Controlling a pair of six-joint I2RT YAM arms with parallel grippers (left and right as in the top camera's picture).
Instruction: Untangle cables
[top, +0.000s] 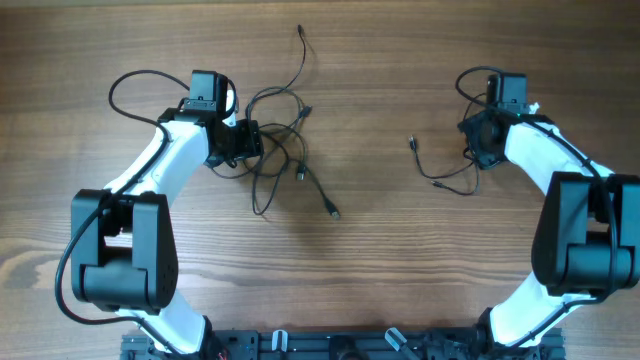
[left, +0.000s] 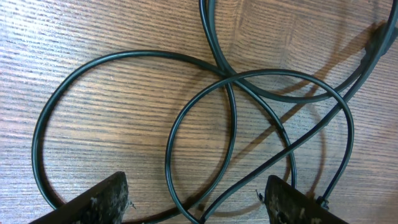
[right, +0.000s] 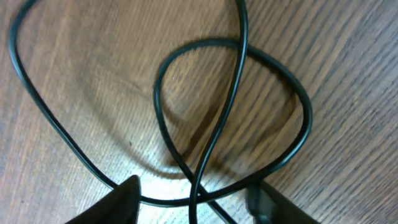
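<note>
A tangle of thin black cables (top: 283, 135) lies on the wooden table left of centre, one end trailing to the back (top: 300, 32) and a plug (top: 333, 212) lying toward the front. My left gripper (top: 248, 142) sits at the tangle's left edge. In the left wrist view it (left: 196, 202) is open, with crossed cable loops (left: 233, 118) running between its fingers. A separate cable (top: 445, 178) lies at the right. My right gripper (top: 487, 140) hovers over that cable's right end; its jaws (right: 199, 202) stand apart around crossing strands (right: 239, 81).
Thicker black arm wires loop out behind each wrist, at the left (top: 130, 85) and at the right (top: 470, 82). The arm bases and a black rail (top: 350, 345) run along the front edge. Bare wood (top: 370, 120) separates the two cable groups.
</note>
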